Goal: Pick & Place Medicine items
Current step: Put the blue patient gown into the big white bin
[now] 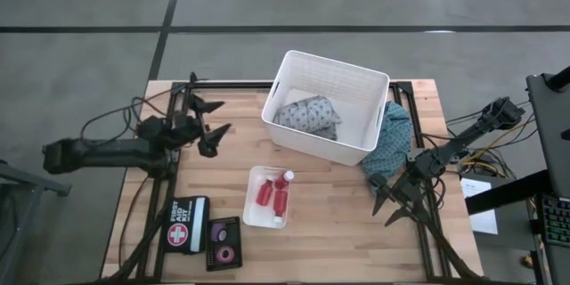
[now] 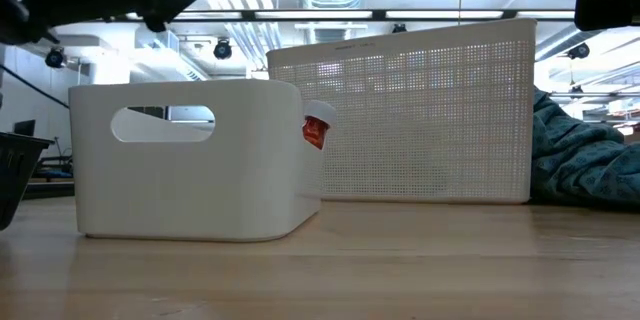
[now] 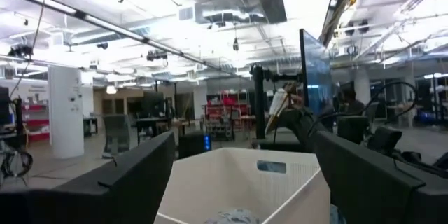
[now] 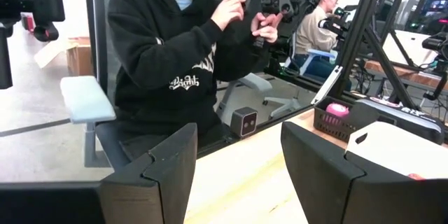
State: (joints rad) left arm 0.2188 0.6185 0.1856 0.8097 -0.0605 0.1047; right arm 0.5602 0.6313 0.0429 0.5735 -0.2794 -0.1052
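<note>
The left pincer (image 1: 214,123) hangs above the far left of the wooden surface (image 1: 338,223), its fingers spread apart and grasping nothing, pointed toward the big white basket (image 1: 367,83). The right pincer (image 1: 388,203) hovers at the right edge beside a teal cloth (image 1: 394,142), its fingers parted and empty. The red bottles (image 1: 275,193) with white caps lie together in a small white tray (image 1: 253,180) at the middle of the surface. The pink tape roll (image 1: 223,253) sits in a dark holder (image 1: 210,244) at the near left, next to a first aid kit (image 1: 186,224). A grey cloth (image 1: 307,114) lies inside the basket.
</note>
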